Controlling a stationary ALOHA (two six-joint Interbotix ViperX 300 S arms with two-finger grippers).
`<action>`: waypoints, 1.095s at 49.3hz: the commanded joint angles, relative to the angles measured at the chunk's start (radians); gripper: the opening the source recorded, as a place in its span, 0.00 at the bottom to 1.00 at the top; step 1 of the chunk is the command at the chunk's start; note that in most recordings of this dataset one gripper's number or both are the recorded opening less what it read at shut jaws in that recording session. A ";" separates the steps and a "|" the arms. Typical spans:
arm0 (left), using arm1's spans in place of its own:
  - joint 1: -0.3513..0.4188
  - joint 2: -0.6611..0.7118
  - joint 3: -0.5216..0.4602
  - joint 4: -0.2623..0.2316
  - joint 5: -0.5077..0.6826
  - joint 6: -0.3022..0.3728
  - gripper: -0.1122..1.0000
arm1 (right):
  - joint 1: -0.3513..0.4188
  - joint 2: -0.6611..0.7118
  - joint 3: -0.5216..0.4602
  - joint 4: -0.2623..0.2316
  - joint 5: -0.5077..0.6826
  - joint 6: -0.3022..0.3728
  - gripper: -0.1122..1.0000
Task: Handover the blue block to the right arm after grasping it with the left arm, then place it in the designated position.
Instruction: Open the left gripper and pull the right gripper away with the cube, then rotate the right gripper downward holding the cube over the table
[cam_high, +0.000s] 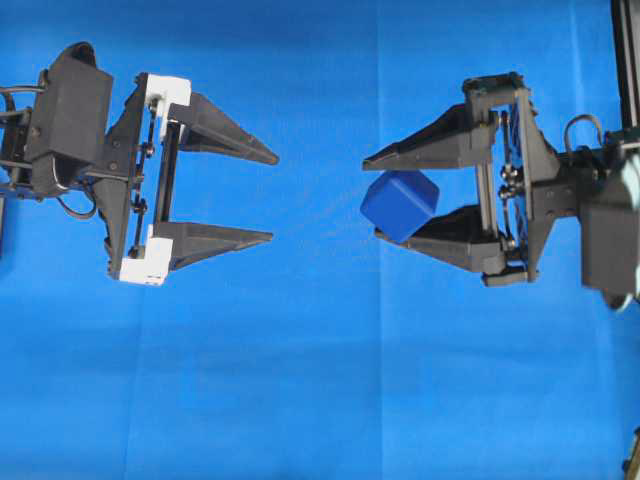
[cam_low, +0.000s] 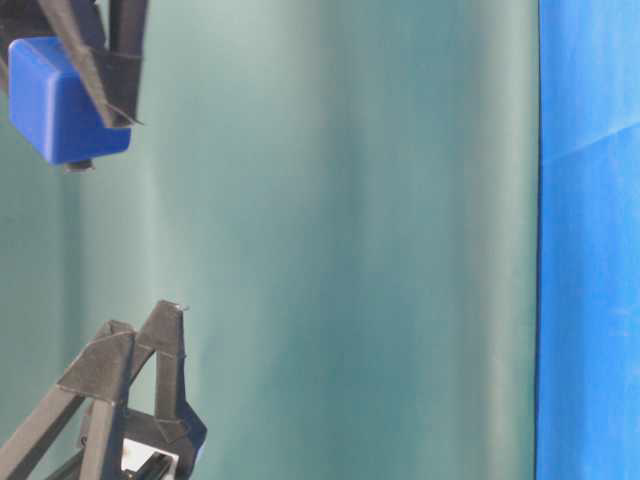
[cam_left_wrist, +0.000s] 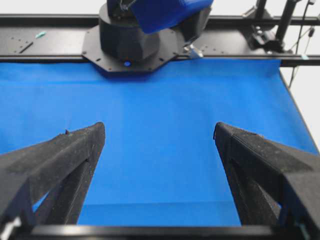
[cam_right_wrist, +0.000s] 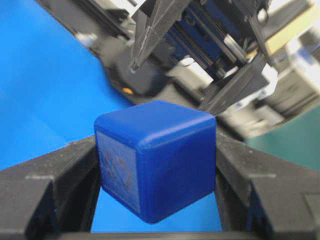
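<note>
The blue block (cam_high: 399, 204) is a dark-blue cube with rounded edges, pinched between the fingers of my all-black right gripper (cam_high: 372, 197) above the cloth. Up close, the blue block (cam_right_wrist: 157, 157) fills the span between both fingers of the right gripper (cam_right_wrist: 156, 150), tilted with a corner down. It also shows as the blue block (cam_low: 65, 100) at the top left of the table-level view and the blue block (cam_left_wrist: 167, 12) at the top of the left wrist view. My left gripper (cam_high: 274, 197), with white brackets, stands open and empty, apart from the block. The left gripper (cam_left_wrist: 159, 132) holds only air.
Bright blue cloth (cam_high: 320, 380) covers the table. A black base plate (cam_left_wrist: 130, 47) and black frame rails (cam_left_wrist: 45, 40) run along the cloth's far edge in the left wrist view. A dark post (cam_high: 625, 60) stands at the right edge.
</note>
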 joint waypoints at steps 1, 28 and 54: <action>0.003 -0.041 -0.011 0.002 -0.002 0.005 0.94 | 0.002 -0.012 -0.020 0.023 -0.003 0.106 0.59; 0.003 -0.041 -0.011 0.002 0.002 0.008 0.94 | 0.002 -0.029 -0.023 0.028 0.071 0.472 0.59; 0.003 -0.040 -0.014 0.002 0.002 0.006 0.94 | 0.002 -0.029 -0.025 0.026 0.092 0.472 0.59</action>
